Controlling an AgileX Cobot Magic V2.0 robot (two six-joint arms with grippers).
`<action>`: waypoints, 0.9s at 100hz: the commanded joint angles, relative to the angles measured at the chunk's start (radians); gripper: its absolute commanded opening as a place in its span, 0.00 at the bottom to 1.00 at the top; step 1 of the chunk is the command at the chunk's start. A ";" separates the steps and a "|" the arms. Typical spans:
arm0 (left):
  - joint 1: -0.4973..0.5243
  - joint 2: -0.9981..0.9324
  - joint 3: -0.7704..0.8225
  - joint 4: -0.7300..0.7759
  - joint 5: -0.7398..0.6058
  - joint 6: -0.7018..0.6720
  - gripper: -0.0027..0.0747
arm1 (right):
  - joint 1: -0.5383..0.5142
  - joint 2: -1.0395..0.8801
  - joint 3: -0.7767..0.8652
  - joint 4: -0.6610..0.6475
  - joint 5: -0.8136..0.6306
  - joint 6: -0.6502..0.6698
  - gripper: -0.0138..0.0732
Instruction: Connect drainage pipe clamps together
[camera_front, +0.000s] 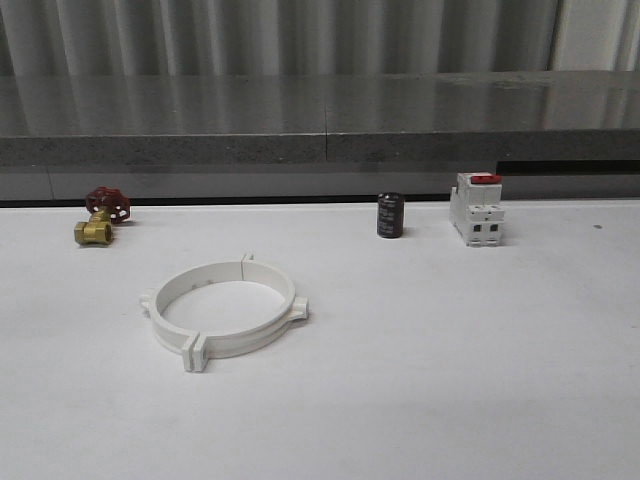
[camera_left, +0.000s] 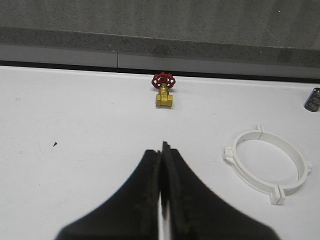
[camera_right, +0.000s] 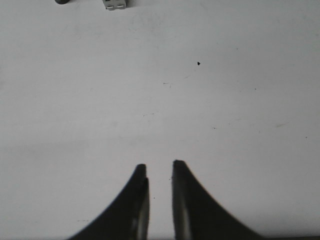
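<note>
— Clamps first: where do the drainage pipe clamps (camera_front: 224, 309) sit?

— Left of centre in the front view, lower middle of the frame, flat on the white table (camera_front: 480, 380). The two white half-rings meet into one wide ring, with flange tabs showing at the far seam and at the near one. From the left wrist camera the ring sits at the right edge of the frame, lower than the valve.

— What else is on the table?

— A brass valve (camera_front: 100, 218) with a red handwheel at the upper left of the front view, near the table's back edge. A small dark cylinder (camera_front: 390, 215) stands right of centre, and just beside it, further right, a white breaker (camera_front: 477, 208) with a red top. All are well apart from the ring.

— And the fingers?

— The left gripper (camera_left: 162, 165) has its dark fingers pressed together with nothing between them, above bare table. The right gripper (camera_right: 160, 172) shows a narrow gap between its fingers, empty, over bare table too.
</note>
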 joint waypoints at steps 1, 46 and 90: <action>0.002 0.008 -0.027 0.000 -0.074 -0.002 0.01 | -0.006 -0.001 -0.026 -0.012 -0.058 -0.008 0.08; 0.002 0.008 -0.027 0.000 -0.074 -0.002 0.01 | -0.006 -0.001 -0.026 -0.012 -0.066 -0.008 0.08; 0.002 0.008 -0.027 0.000 -0.074 -0.002 0.01 | -0.007 -0.024 0.012 -0.010 -0.256 -0.080 0.08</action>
